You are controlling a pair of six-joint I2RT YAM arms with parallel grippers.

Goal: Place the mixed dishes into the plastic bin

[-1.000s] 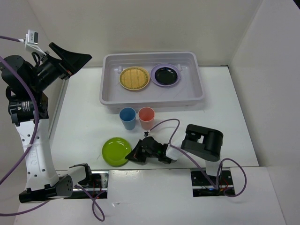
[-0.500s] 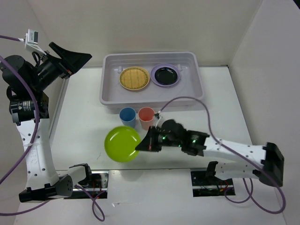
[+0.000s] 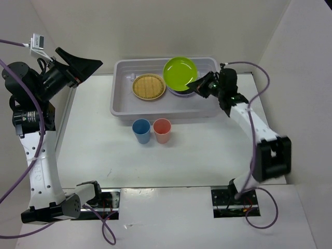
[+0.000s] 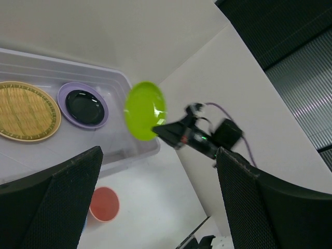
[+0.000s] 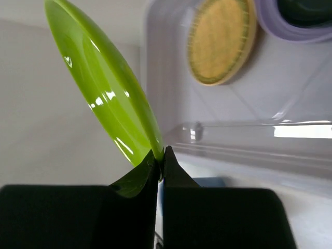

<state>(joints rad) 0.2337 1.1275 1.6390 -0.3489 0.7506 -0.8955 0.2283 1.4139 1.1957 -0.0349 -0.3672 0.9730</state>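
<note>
Your left gripper (image 4: 160, 151) hangs at the far left, spread wide and holding nothing. The woven disc (image 3: 148, 86) and lilac plate (image 4: 62, 104) lie in the plastic bin (image 3: 120, 106). The blue cup (image 3: 141, 129) and coral cup (image 3: 162, 129) stand on the table just in front of it. Your right gripper (image 3: 195, 84), jaws pressed together, pinches the lime green plate (image 3: 180, 73) by its rim, tilted above the bin.

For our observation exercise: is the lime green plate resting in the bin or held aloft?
Held aloft: the right gripper pinches the lime green plate, tilted, above the bin.

Right pincer (image 3: 193, 84) clamped, arm extended; left pincer (image 3: 89, 65) agape.
</note>
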